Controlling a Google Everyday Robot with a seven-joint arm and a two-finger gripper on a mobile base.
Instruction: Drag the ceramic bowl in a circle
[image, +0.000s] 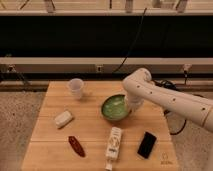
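Note:
The ceramic bowl (114, 108) is round, green glazed, lighter inside with a darker rim, and sits right of centre on the wooden table (90, 130). My white arm comes in from the right and bends down over the bowl's right rim. The gripper (131, 106) is at that right rim, mostly hidden by the arm's wrist. I cannot tell whether it touches the bowl.
A translucent whitish cup (76, 88) stands at the back left. A white block (63, 119) lies left of the bowl. A dark red object (76, 145), a white bottle (113, 145) and a black phone (147, 144) lie along the front. Cables hang behind the table.

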